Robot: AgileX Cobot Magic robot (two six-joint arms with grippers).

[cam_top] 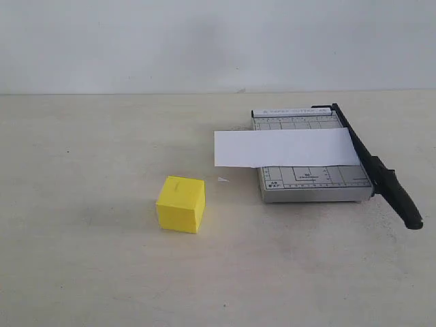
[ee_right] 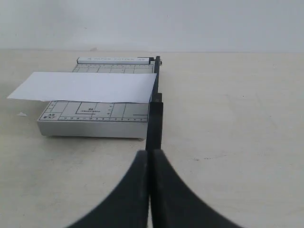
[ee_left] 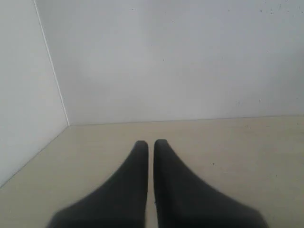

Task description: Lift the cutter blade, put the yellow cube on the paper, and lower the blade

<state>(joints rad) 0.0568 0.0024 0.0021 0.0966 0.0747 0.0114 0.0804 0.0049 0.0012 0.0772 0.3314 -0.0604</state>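
Observation:
The yellow cube (cam_top: 181, 204) rests on the table left of the grey trimmer board (cam_top: 310, 180). A white paper (cam_top: 285, 147) strip lies across the board and overhangs its left side. The cutter blade (cam_top: 375, 167) is down along the board's right edge, its handle end jutting toward the front. Neither gripper shows in the exterior view. The right gripper (ee_right: 152, 154) is shut and empty, just short of the blade's handle (ee_right: 154, 123), in line with it; the paper (ee_right: 85, 87) and board (ee_right: 95, 114) lie beyond. The left gripper (ee_left: 150, 143) is shut over bare table, facing a wall corner.
A tiny white scrap (cam_top: 223, 180) lies between the cube and the board. The table (cam_top: 82, 150) is pale beige, with a white wall behind it. A side wall (ee_left: 23, 95) stands close to the left gripper.

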